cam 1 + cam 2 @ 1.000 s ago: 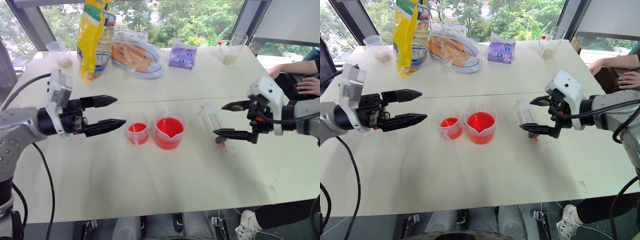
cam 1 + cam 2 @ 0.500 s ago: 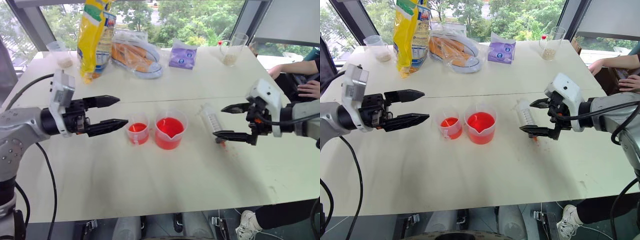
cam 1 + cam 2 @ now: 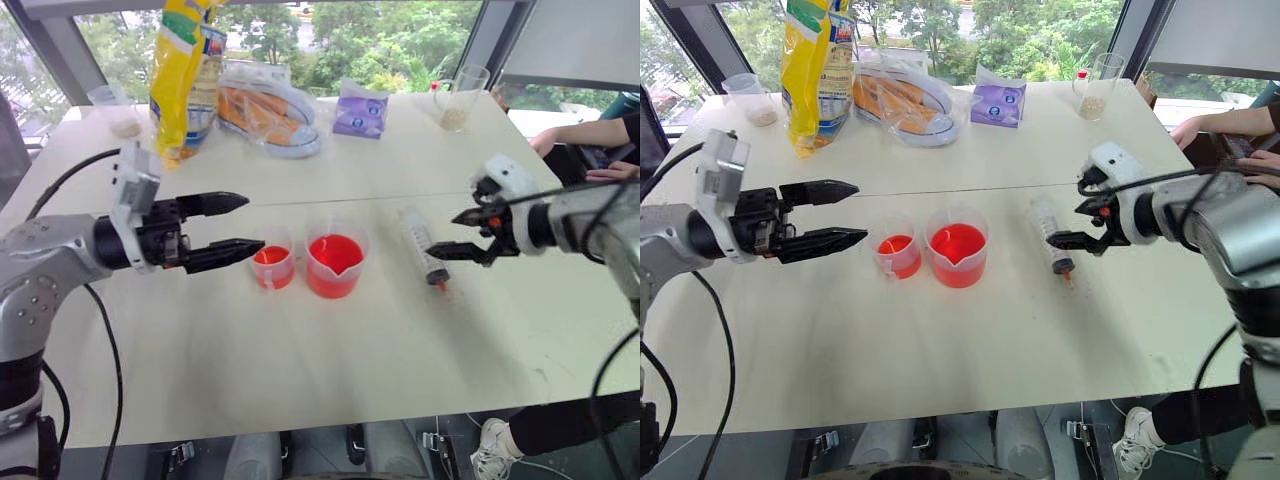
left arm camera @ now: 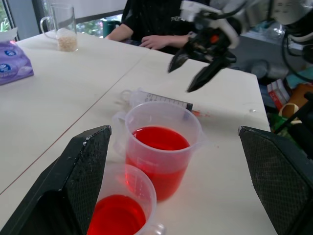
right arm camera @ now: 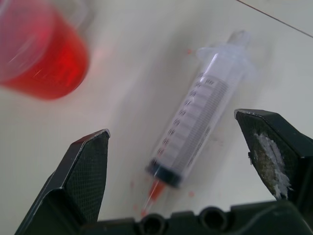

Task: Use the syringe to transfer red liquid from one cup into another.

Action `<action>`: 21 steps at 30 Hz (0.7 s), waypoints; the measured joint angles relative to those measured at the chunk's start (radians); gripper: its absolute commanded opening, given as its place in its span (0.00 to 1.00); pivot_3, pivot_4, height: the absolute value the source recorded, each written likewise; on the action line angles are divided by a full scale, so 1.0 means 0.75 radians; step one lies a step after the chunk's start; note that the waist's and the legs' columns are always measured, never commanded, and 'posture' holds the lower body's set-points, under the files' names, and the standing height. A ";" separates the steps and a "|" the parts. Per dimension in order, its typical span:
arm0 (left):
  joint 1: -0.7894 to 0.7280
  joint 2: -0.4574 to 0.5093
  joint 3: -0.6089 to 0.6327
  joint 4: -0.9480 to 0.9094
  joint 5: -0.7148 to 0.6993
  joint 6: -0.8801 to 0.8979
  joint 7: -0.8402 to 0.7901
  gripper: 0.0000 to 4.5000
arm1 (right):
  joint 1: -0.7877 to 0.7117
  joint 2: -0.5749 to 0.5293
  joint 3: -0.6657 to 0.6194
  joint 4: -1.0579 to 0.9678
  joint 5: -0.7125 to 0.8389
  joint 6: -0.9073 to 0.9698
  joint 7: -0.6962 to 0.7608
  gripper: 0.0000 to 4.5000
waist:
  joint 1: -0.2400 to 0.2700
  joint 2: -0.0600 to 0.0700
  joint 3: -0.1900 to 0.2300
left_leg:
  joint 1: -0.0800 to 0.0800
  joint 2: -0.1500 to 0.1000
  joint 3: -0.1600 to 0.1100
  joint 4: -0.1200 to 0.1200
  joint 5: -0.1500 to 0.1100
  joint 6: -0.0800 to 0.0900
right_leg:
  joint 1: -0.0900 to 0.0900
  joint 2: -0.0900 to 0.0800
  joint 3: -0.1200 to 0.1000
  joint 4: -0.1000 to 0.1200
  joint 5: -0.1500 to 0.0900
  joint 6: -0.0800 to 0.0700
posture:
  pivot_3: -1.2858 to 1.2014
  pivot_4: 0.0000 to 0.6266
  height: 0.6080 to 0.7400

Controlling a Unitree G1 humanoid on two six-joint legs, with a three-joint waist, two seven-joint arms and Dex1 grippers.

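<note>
The syringe [image 3: 422, 243] lies flat on the white table [image 3: 300, 350], right of the cups, its orange-red tip toward the near edge. My right gripper [image 3: 445, 236] hangs open just over its tip end, pointing down. In the right wrist view the syringe [image 5: 195, 122] lies between the spread fingers [image 5: 83, 181], touching neither. The wider spouted beaker [image 3: 336, 262] holds red liquid [image 3: 338, 255]. Just left of it, the smaller cup [image 3: 273, 265] also holds red liquid. My left gripper [image 3: 252, 224] is open and level, its tips close beside the smaller cup, holding nothing.
At the table's far side stand a yellow bag [image 3: 185, 75], a clear bag of bread [image 3: 270, 110], a purple pack [image 3: 360, 110], a glass mug with grains [image 3: 458, 100] and a small cup [image 3: 115, 105]. A person's arm [image 3: 590, 135] rests at the right edge.
My right gripper has gone forward and down and has rolled, so it now stands over the syringe's tip end. The left gripper has stayed by the smaller cup.
</note>
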 measured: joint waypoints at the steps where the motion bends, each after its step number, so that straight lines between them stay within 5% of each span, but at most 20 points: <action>1: -0.001 -0.005 -0.006 0.000 0.004 -0.004 0.001 0.95 | -0.043 0.043 0.033 0.062 -0.014 0.034 -0.016 0.99 | 0.001 0.000 0.000 | 0.000 0.000 0.000 0.000 0.000 0.000 | 0.000 0.000 0.000 0.000 0.000 0.000 | 0.52 0.24 1.00; 19: 0.103 -0.031 0.045 -0.110 0.006 -0.017 0.139 0.95 | -0.345 0.445 0.298 0.804 -0.316 0.033 -0.127 0.99 | 0.001 0.000 0.000 | -0.002 -0.001 0.001 0.000 0.000 0.001 | -0.001 -0.001 0.000 0.000 0.003 0.005 | 0.52 0.24 1.00; 21: 0.104 -0.032 0.045 -0.112 0.002 -0.017 0.148 0.95 | -0.364 0.457 0.299 0.844 -0.335 0.014 -0.122 0.88 | 0.001 0.000 0.000 | -0.002 -0.001 0.001 0.000 0.000 0.001 | -0.001 -0.001 0.000 0.000 0.003 0.005 | 0.52 0.24 1.00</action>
